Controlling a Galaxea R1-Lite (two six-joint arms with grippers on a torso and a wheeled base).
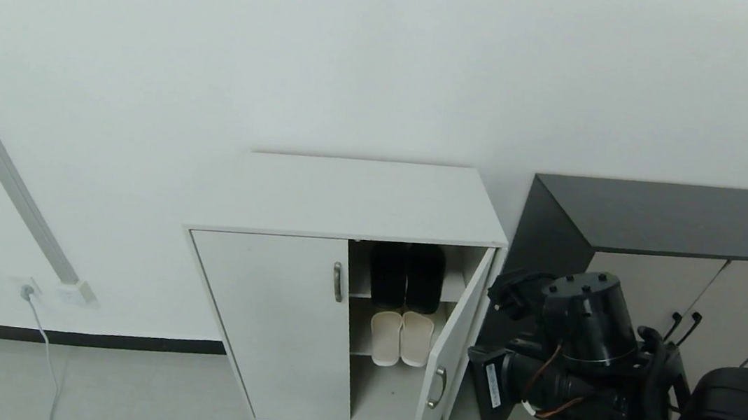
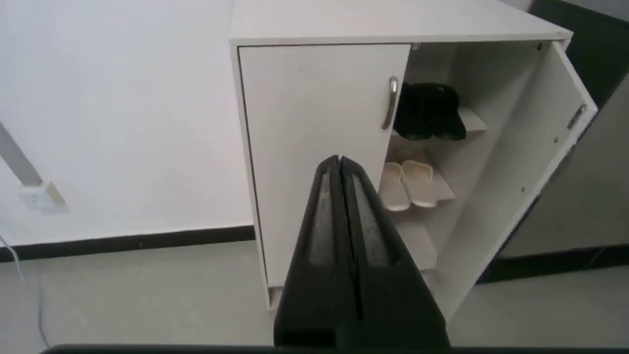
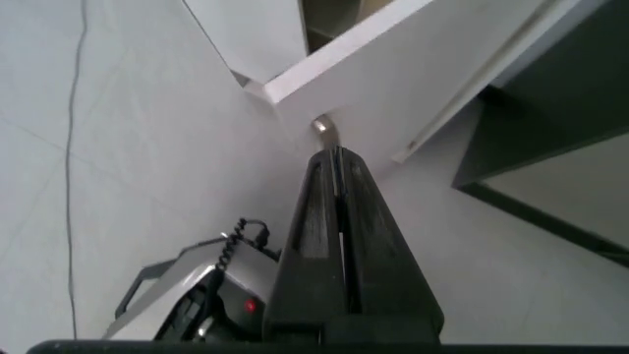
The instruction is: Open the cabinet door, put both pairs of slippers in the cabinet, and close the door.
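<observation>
Right gripper closed, empty; at its nine o'clock the open white cabinet door looks light, stiff; I'd push beside its metal handle.

The right arm is matte black. Behind its claw there is a round, drum-shaped joint cap with small dark screws on its flat top. A thin orange cable curves below the cap, near a white label. The left gripper and the right gripper each have two long black tapering fingers, pressed together.
</observation>
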